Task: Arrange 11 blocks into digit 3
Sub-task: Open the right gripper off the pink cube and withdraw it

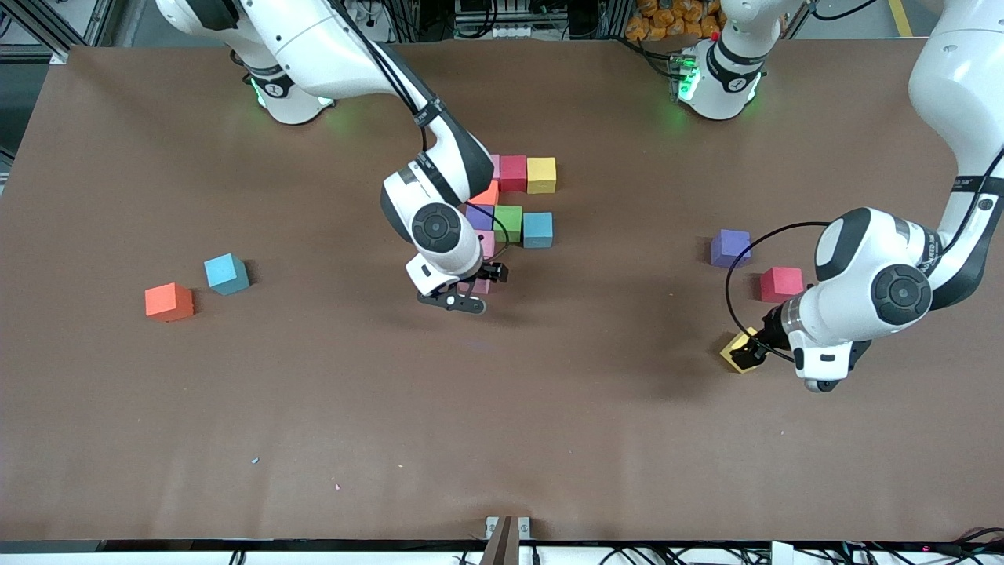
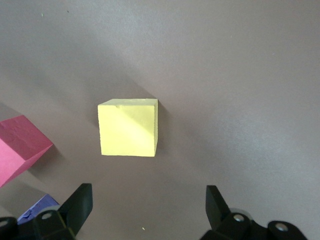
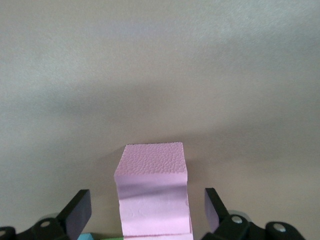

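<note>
Now the right end effector hangs open over a pink block at the near end of the half-built digit in mid-counter, block just set, it seems. The left end effector, open, hovers over a loose yellow block: next, descend and grip. No containers here.

A brown matte counter filled the view; aluminium framing and black cables ran along its edge.

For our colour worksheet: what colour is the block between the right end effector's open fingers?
Pink block; right wrist view shows it best.
</note>
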